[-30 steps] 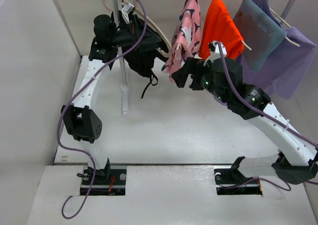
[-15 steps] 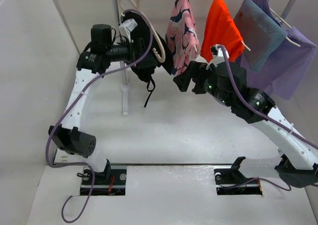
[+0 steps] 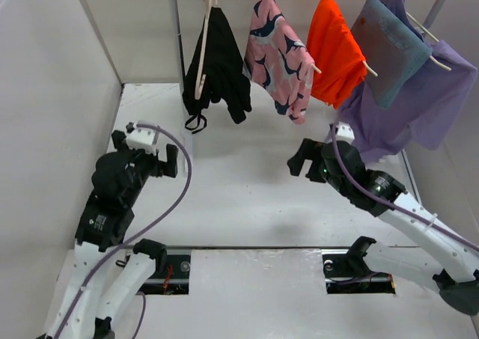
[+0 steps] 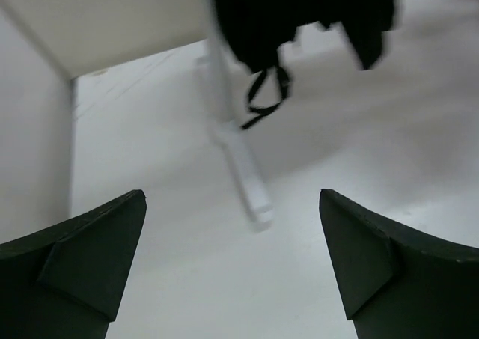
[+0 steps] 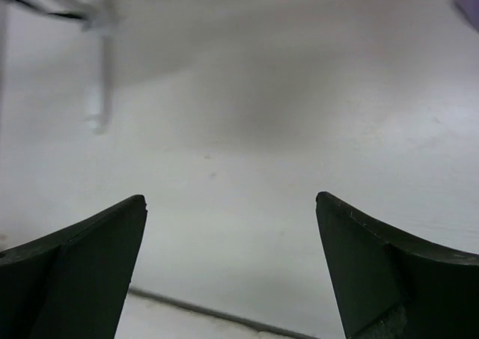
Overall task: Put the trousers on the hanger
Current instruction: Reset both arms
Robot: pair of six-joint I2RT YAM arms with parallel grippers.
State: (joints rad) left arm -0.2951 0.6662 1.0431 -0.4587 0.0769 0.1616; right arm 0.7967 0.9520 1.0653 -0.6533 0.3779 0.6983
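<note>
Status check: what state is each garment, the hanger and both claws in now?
trousers: draped over the hanger, drawstring dangling
hanger: hung up, carrying the trousers
left claw: open, empty
right claw: open, empty
pink patterned garment: hanging
orange garment: hanging
blue-grey garment: hanging
purple garment: hanging

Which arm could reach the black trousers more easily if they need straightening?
Probably the left. The left gripper, open, faces the trousers, which show in its camera; the right gripper sits further right and faces mostly bare table.
</note>
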